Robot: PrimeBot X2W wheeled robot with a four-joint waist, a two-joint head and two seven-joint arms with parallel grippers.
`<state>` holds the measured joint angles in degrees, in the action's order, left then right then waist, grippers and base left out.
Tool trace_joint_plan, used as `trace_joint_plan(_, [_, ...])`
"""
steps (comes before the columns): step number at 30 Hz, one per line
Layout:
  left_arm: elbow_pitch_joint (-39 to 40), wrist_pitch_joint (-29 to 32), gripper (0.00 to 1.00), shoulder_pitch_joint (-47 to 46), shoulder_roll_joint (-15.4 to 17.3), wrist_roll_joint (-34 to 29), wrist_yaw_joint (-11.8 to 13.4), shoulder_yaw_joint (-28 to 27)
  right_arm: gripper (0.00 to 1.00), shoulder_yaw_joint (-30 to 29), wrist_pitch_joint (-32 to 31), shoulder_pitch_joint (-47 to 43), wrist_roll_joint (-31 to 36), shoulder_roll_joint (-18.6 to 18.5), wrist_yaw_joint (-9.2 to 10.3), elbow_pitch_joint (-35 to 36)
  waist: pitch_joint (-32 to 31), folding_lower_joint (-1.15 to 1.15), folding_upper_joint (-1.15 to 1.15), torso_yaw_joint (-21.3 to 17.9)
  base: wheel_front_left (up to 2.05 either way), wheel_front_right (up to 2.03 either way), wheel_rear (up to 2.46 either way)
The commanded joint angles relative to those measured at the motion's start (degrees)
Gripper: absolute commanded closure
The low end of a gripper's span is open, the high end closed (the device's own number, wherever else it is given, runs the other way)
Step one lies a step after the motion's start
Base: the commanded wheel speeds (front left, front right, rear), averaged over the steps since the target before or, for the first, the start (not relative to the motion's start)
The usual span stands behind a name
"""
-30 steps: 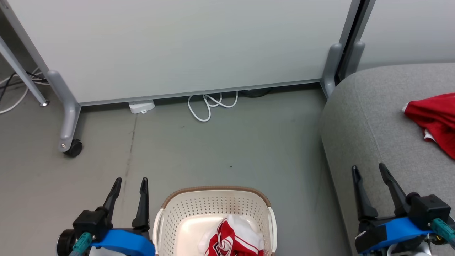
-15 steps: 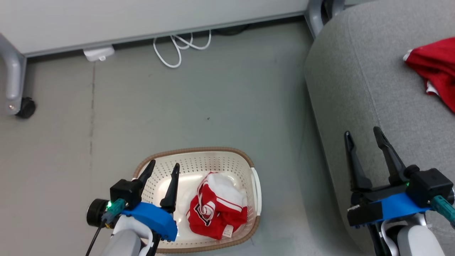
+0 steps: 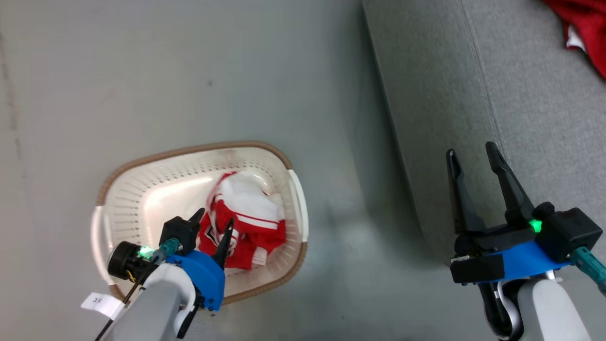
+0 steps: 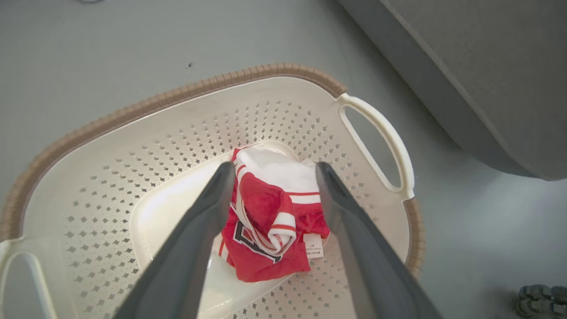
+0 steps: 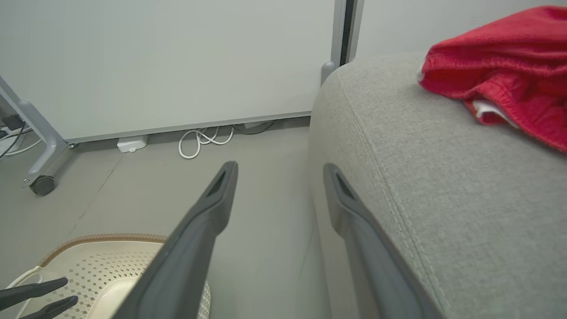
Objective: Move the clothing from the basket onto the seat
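Observation:
The cream basket [image 3: 189, 149] with a brown rim stands on the grey floor, left of the seat [image 3: 497, 94]. A crumpled red and white piece of clothing [image 3: 246, 222] with a dark emblem lies in its right half. My left gripper [image 3: 215, 219] hangs open over the basket, still well above that garment. In the left wrist view the open left gripper [image 4: 275, 166] is above the clothing [image 4: 270, 221] inside the basket [image 4: 133, 110]. My right gripper [image 3: 471, 150] is open and empty over the seat's front edge. A second red garment [image 3: 584, 28] lies on the seat.
In the right wrist view a pale partition panel [image 5: 177, 66] on castors [image 5: 42, 185] stands behind the floor, with a white cable [image 5: 203, 137] coiled at its foot. The seat [image 5: 443, 186] rises to the right of the right gripper [image 5: 280, 167].
The head camera has tilted down, so the whole picture has shifted. My left gripper has moved from beside the basket to above it. Both grippers stay open.

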<state>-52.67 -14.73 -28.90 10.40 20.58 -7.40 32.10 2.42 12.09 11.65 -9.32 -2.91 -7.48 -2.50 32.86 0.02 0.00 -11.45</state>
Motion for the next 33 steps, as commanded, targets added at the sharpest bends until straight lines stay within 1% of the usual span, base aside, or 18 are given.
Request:
trace_joint_plan(1, [-1.9,0.2,0.0,-2.3,0.7,-0.1,-0.1,1.7,0.0,0.3,0.8,1.3,-0.8,0.0,-0.03,-0.3,4.5,-0.02,0.0,-3.8,0.0,0.0,0.0])
trace_joint_plan(7, [-7.6,0.9,0.0,-6.6,1.8,1.1,-0.1,5.0,0.0,1.5,2.2,2.5,-2.7,0.0,-0.03,-0.8,8.5,-0.02,0.0,-5.4,0.0,0.0,0.0])
trace_joint_plan(10, [-10.4,2.1,0.0,-8.9,2.2,0.4,-0.1,6.4,0.0,1.9,2.6,3.0,-3.3,0.0,-0.03,-1.2,10.2,-0.02,0.0,-5.6,0.0,0.0,0.0])
trace_joint_plan(12, [-11.4,2.9,0.0,-9.7,1.6,1.0,-0.1,7.3,0.0,2.3,2.8,3.4,-3.7,0.0,-0.03,-1.5,11.1,-0.02,0.0,-5.7,0.0,0.0,0.0])
trace_joint_plan(18, [-14.5,5.5,0.0,-12.2,1.9,1.2,-0.1,10.3,0.0,3.0,3.1,4.7,-4.7,0.0,-0.03,-1.9,13.2,-0.02,0.0,-6.0,0.0,0.0,0.0])
trace_joint_plan(20, [-15.2,5.9,0.0,-12.8,2.1,1.0,-0.1,10.5,0.0,3.2,3.1,5.0,-4.8,0.0,-0.03,-1.8,13.6,-0.02,0.0,-6.0,0.0,0.0,0.0])
trace_joint_plan(23, [-16.9,6.8,0.0,-14.3,2.4,0.2,1.3,11.2,0.0,3.5,3.1,5.3,-5.2,0.0,-0.03,-1.2,14.5,-0.02,0.0,-6.3,0.0,0.0,0.0])
trace_joint_plan(29, [-18.7,7.4,0.0,-16.0,2.3,-0.7,3.0,12.4,0.0,3.9,3.2,5.7,-5.6,0.0,-0.03,-0.7,15.6,-0.02,0.0,-7.0,0.0,0.0,0.0])
trace_joint_plan(30, [-18.9,7.5,0.42,-16.1,2.2,-0.7,3.2,12.4,0.0,3.9,3.1,5.7,-5.5,0.0,-0.03,-0.6,15.7,-0.02,0.0,-7.0,0.0,0.0,0.0])
trace_joint_plan(31, [-19.1,7.7,0.42,-16.2,2.1,-0.5,3.0,12.5,0.0,3.9,3.2,5.7,-5.5,0.0,-0.03,-0.6,15.7,-0.02,0.0,-7.1,0.0,0.0,0.0])
trace_joint_plan(32, [-19.3,8.2,1.0,-16.3,2.0,-0.3,2.7,12.5,0.0,3.8,3.1,5.8,-5.5,0.0,-0.03,-0.6,15.7,-0.02,0.0,-7.2,0.0,0.0,0.0])
trace_joint_plan(33, [-19.4,8.3,1.0,-16.4,1.9,-0.1,2.5,12.6,0.0,3.8,3.1,5.8,-5.5,0.0,-0.03,-0.6,15.7,-0.02,0.0,-7.2,0.0,0.0,0.0])
